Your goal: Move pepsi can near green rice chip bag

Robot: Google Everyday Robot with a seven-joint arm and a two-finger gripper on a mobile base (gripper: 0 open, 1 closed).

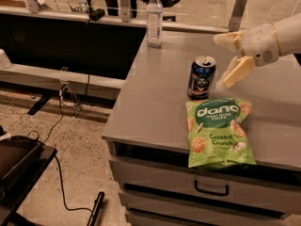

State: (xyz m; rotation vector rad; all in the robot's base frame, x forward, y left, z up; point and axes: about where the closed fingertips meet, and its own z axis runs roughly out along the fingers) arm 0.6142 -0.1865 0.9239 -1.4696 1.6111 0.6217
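Observation:
The pepsi can (201, 77), dark blue with a silver top, stands upright on the grey cabinet top (155, 107), just behind the top edge of the green rice chip bag (218, 132). The bag lies flat near the front edge, with white "dang" lettering and "Coconut Crunch" text. My gripper (221, 61) is open, just right of the can and apart from it. One cream finger (229, 39) is above and the other (237, 72) lower. Nothing is held.
A clear plastic bottle (154, 19) with a white cap stands at the back of the cabinet top. Drawers (211, 188) run below the front edge. A low dark bench (70, 46), cables on the floor (61, 121) and a black object (19, 166) are at the left.

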